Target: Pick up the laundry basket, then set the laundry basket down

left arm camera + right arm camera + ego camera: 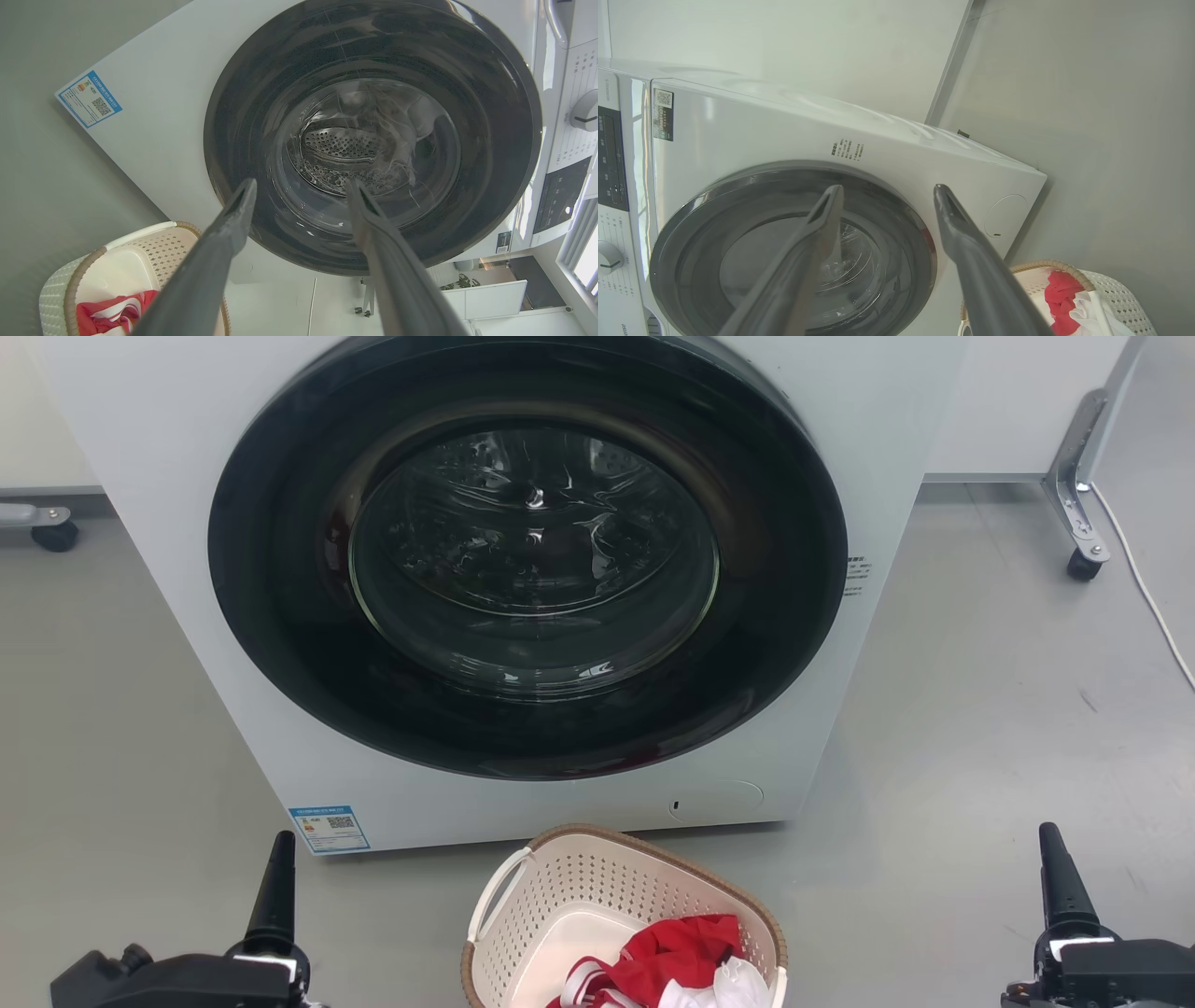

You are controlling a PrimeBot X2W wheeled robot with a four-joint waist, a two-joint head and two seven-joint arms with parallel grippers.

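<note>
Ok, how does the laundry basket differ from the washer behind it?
The laundry basket is far smaller than the washer. The basket is perforated cream with a brown rim; the washer is smooth white with a dark round door. The basket is open-topped, holding red and white cloth; the washer's door is shut. Both stand on the grey floor.
</note>
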